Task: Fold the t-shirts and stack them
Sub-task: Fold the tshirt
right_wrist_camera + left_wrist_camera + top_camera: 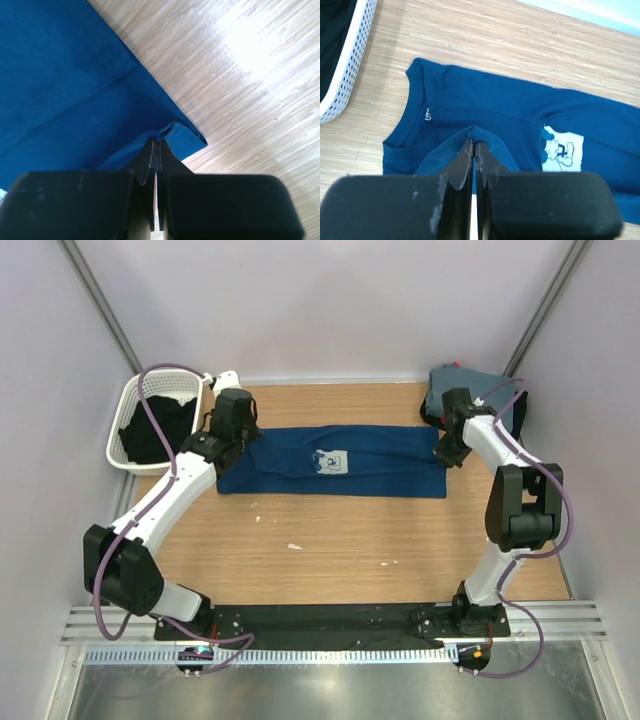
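A navy blue t-shirt (380,455) lies on the wooden table as a long strip running left to right, its pale square print (335,461) facing up. My left gripper (243,437) is shut on a pinch of cloth near the collar end. In the left wrist view the fingertips (474,145) clamp a raised ridge of blue cloth (495,107) beside the print (562,152). My right gripper (447,452) is shut on the hem end. In the right wrist view its tips (156,142) hold a fold by the shirt's corner (192,137). Folded t-shirts (470,390), grey on top, sit at the back right.
A white perforated basket (130,400) with black cloth (155,430) inside stands at the back left, close to my left arm; its wall (347,65) shows in the left wrist view. Grey walls close in the table on three sides. Small white specks (293,546) lie on the wood.
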